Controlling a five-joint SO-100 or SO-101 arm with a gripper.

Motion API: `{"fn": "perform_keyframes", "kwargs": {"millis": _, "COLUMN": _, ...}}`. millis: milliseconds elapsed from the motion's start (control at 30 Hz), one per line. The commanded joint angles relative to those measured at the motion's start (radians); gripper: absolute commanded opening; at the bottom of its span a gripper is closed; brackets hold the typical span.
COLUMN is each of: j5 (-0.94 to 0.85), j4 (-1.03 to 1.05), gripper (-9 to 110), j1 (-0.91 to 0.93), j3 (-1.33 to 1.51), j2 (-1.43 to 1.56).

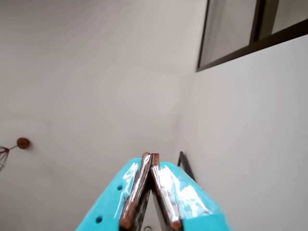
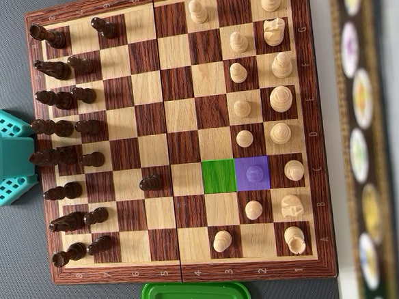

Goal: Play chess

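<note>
In the wrist view the tool (image 1: 150, 159) enters from six o'clock, its two teal fingers pressed tip to tip with nothing between them, so it is closed and empty. Behind it there is only pale wall and ceiling, with a dark-framed window (image 1: 250, 29) toward one o'clock. The camera therefore points upward, which suggests the arm is parked clear of the game, not reaching into it.

In the overhead view the chessboard (image 2: 187, 273) lies on the grey bench (image 2: 16, 272) and fills most of the frame. Dark pieces (image 2: 64, 128) crowd the nine o'clock side; light pieces (image 2: 278, 103) hold the three o'clock side. The teal arm (image 2: 5, 159) sits just off the board at nine o'clock, behind the dark ranks.

A purple square (image 2: 252, 172) covers a light pawn toward four o'clock from the board's centre, and a green square (image 2: 219, 175) touches it on its nine o'clock side. I judge these to mark the piece to lift and its destination. A green lid (image 2: 196, 297) at six o'clock may hold captures.
</note>
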Motion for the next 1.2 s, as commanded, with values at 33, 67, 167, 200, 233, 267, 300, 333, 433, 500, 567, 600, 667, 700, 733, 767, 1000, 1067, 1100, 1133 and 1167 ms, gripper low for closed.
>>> {"fn": "perform_keyframes", "kwargs": {"millis": 33, "j5": -0.002, "j4": 0.095, "gripper": 0, "j1": -0.006, "j3": 0.02, "j2": -0.008}}
{"fn": "perform_keyframes", "kwargs": {"millis": 67, "j5": -0.002, "j4": 0.129, "gripper": 0, "j1": -0.006, "j3": 0.02, "j2": -0.008}}
{"fn": "perform_keyframes", "kwargs": {"millis": 167, "j5": -0.006, "j4": 0.232, "gripper": 0, "j1": -0.006, "j3": -0.006, "j2": -0.008}}
{"fn": "perform_keyframes", "kwargs": {"millis": 200, "j5": -0.006, "j4": 0.27, "gripper": 0, "j1": -0.003, "j3": -0.023, "j2": -0.008}}
{"fn": "perform_keyframes", "kwargs": {"millis": 233, "j5": -0.006, "j4": 0.313, "gripper": 0, "j1": 0.002, "j3": -0.041, "j2": -0.008}}
{"fn": "perform_keyframes", "kwargs": {"millis": 267, "j5": -0.006, "j4": 0.359, "gripper": 0, "j1": 0.003, "j3": -0.058, "j2": -0.008}}
{"fn": "perform_keyframes", "kwargs": {"millis": 300, "j5": -0.006, "j4": 0.408, "gripper": 0, "j1": 0.003, "j3": -0.075, "j2": -0.008}}
{"fn": "perform_keyframes", "kwargs": {"millis": 333, "j5": -0.006, "j4": 0.46, "gripper": 0, "j1": 0.005, "j3": -0.091, "j2": -0.008}}
{"fn": "perform_keyframes", "kwargs": {"millis": 433, "j5": -0.008, "j4": 0.629, "gripper": 0, "j1": 0.005, "j3": -0.141, "j2": -0.008}}
{"fn": "perform_keyframes", "kwargs": {"millis": 500, "j5": -0.008, "j4": 0.744, "gripper": 0, "j1": 0.005, "j3": -0.176, "j2": -0.008}}
{"fn": "perform_keyframes", "kwargs": {"millis": 567, "j5": -0.008, "j4": 0.867, "gripper": 0, "j1": 0.006, "j3": -0.215, "j2": -0.008}}
{"fn": "perform_keyframes", "kwargs": {"millis": 600, "j5": -0.008, "j4": 0.933, "gripper": 0, "j1": 0.006, "j3": -0.233, "j2": -0.008}}
{"fn": "perform_keyframes", "kwargs": {"millis": 667, "j5": -0.008, "j4": 1.065, "gripper": 0, "j1": 0.006, "j3": -0.273, "j2": -0.008}}
{"fn": "perform_keyframes", "kwargs": {"millis": 700, "j5": -0.008, "j4": 1.132, "gripper": 0, "j1": 0.006, "j3": -0.293, "j2": -0.008}}
{"fn": "perform_keyframes", "kwargs": {"millis": 733, "j5": -0.008, "j4": 1.201, "gripper": 0, "j1": 0.006, "j3": -0.313, "j2": -0.008}}
{"fn": "perform_keyframes", "kwargs": {"millis": 767, "j5": -0.008, "j4": 1.27, "gripper": 0, "j1": 0.006, "j3": -0.334, "j2": -0.008}}
{"fn": "perform_keyframes", "kwargs": {"millis": 1000, "j5": -0.008, "j4": 1.75, "gripper": 0, "j1": 0.006, "j3": -0.472, "j2": -0.008}}
{"fn": "perform_keyframes", "kwargs": {"millis": 1067, "j5": -0.008, "j4": 1.878, "gripper": 0, "j1": 0.006, "j3": -0.497, "j2": -0.008}}
{"fn": "perform_keyframes", "kwargs": {"millis": 1100, "j5": -0.008, "j4": 1.937, "gripper": 0, "j1": 0.006, "j3": -0.505, "j2": -0.008}}
{"fn": "perform_keyframes", "kwargs": {"millis": 1133, "j5": -0.008, "j4": 1.997, "gripper": 0, "j1": 0.006, "j3": -0.511, "j2": -0.008}}
{"fn": "perform_keyframes", "kwargs": {"millis": 1167, "j5": -0.008, "j4": 2.049, "gripper": 0, "j1": 0.006, "j3": -0.511, "j2": -0.008}}
